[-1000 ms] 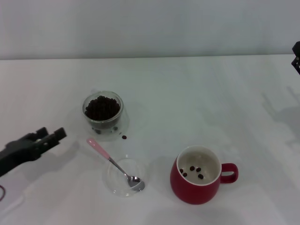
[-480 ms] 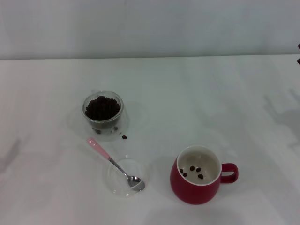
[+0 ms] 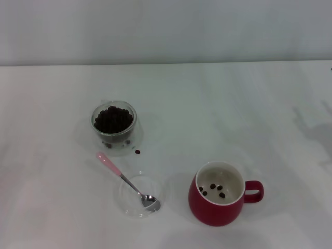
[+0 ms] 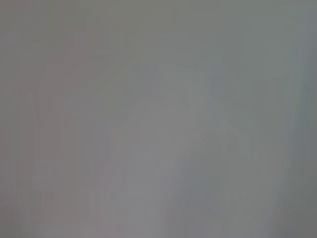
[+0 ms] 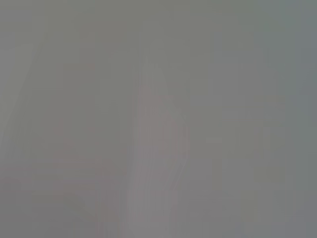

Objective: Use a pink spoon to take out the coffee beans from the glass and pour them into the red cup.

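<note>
In the head view the glass [image 3: 114,123] stands at the left of the middle of the table, filled with coffee beans [image 3: 112,119]. One loose bean [image 3: 137,152] lies on the table just in front of it. The pink spoon [image 3: 126,182] lies in front of the glass, with its metal bowl resting in a shallow clear dish [image 3: 137,194] and its pink handle pointing back and to the left. The red cup [image 3: 220,193] stands at the front right with a few beans inside and its handle to the right. Neither gripper shows in any view. Both wrist views show only a blank grey surface.
The white table [image 3: 218,114] ends at a pale wall at the back. Faint arm shadows lie on the table's right side.
My left gripper has withdrawn from the table's left edge and out of view. The right gripper's tip has also left the upper right edge. The objects have not moved.
</note>
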Controlling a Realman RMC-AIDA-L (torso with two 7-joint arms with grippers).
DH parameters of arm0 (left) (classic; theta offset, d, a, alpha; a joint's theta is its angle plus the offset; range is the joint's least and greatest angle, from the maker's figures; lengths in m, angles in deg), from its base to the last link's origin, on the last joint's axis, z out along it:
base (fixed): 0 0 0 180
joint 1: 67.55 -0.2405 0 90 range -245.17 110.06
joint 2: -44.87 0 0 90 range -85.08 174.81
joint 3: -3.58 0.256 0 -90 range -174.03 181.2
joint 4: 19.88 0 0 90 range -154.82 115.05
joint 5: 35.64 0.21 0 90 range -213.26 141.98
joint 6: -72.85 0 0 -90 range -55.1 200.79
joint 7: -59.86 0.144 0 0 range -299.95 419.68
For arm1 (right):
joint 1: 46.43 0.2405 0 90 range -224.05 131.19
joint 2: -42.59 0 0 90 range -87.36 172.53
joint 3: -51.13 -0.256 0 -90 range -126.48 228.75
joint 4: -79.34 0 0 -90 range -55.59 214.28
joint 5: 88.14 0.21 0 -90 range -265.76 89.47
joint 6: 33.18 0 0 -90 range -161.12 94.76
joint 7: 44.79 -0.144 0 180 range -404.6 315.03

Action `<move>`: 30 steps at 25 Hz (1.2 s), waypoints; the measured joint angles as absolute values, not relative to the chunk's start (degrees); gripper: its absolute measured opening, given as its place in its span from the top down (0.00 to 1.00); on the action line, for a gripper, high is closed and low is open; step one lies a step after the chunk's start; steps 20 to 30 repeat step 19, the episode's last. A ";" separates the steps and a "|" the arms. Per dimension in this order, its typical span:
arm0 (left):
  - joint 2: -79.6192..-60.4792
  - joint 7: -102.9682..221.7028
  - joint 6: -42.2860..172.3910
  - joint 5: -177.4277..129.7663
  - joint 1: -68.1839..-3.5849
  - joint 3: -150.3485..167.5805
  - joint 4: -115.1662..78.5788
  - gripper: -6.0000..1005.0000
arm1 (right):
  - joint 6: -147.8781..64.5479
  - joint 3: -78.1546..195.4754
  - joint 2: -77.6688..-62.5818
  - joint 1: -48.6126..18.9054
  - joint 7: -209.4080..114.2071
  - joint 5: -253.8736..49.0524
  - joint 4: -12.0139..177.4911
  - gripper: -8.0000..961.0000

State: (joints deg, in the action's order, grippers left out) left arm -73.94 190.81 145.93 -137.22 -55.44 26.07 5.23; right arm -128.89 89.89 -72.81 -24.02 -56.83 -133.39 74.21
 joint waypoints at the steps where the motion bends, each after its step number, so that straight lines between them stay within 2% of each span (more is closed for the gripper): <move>1: -73.94 190.81 145.93 -137.22 -55.44 26.07 5.23 0.22 | -128.90 89.88 -72.81 -24.02 -56.83 -133.36 74.21 0.13; 8: -74.01 200.27 145.70 -148.14 -53.94 25.79 0.12 0.23 | -128.89 89.37 -72.68 -24.02 -56.63 -132.55 74.90 0.13; 30: -73.98 207.18 143.92 -151.12 -52.26 25.68 -2.99 0.23 | -128.81 88.98 -72.69 -24.45 -56.73 -132.17 72.77 0.13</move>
